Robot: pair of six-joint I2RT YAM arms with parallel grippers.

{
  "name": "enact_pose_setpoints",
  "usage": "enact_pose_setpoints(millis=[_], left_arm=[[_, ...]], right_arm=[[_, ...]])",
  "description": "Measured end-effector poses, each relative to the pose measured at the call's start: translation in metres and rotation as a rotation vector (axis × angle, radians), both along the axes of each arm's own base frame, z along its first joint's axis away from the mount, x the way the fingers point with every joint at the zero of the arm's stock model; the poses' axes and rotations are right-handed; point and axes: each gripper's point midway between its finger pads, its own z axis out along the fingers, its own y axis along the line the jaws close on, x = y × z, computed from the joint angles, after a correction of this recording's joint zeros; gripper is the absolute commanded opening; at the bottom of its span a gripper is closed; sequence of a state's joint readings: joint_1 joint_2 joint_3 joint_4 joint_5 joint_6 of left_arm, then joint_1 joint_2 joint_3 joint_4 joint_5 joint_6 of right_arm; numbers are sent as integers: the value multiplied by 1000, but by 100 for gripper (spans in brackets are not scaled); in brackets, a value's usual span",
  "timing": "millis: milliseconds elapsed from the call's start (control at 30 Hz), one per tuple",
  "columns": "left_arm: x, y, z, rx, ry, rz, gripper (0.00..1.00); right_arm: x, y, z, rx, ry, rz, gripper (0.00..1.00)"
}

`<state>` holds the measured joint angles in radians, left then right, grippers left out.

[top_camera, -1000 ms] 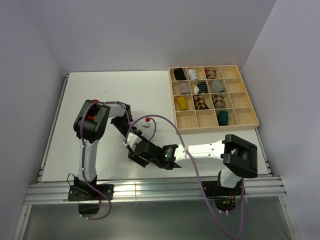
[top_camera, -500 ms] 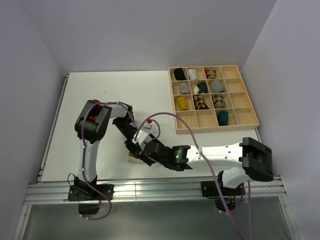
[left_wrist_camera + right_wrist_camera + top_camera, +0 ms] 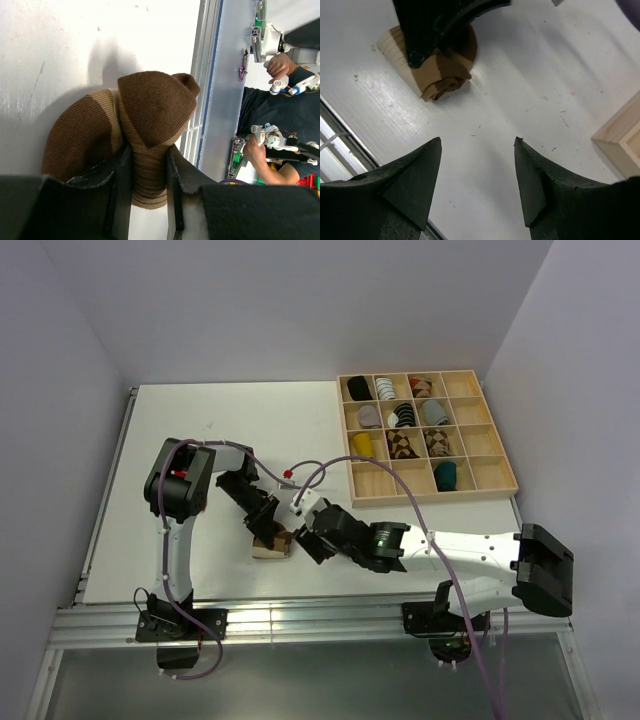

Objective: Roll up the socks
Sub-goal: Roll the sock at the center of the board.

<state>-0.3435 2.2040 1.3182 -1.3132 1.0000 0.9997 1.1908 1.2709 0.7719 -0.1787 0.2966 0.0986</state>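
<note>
The brown-and-cream striped sock lies rolled into a bundle near the table's front edge. It fills the left wrist view and shows at the upper left of the right wrist view. My left gripper is shut on it, with a fold of the sock pinched between the fingers. My right gripper is open and empty just right of the sock, its fingertips above bare table. The dark teal sock is not seen loose on the table; the red sock shows partly under my left arm.
A wooden tray with many compartments stands at the back right and holds several rolled sock bundles, among them a teal one. Its corner shows in the right wrist view. The table's front rail is close to the sock.
My right gripper has let go of the sock and drawn back to the right, its arm stretching out. The rolled sock now shows uncovered. My left gripper stays on it.
</note>
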Motion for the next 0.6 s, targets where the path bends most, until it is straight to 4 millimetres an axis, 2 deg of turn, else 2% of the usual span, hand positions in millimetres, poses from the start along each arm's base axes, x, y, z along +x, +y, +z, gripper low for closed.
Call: enact_pose_setpoints(millis=[133, 433, 600], left_arm=[[0, 0, 0, 0, 0, 0, 0], [0, 0, 0, 1, -1, -1, 0], [1, 0, 0, 3, 4, -1, 0]], right_arm=[[-8, 8, -3, 2, 20, 44, 67], [-38, 51, -40, -111, 57, 185, 67], [-41, 66, -41, -122, 42, 216, 67]])
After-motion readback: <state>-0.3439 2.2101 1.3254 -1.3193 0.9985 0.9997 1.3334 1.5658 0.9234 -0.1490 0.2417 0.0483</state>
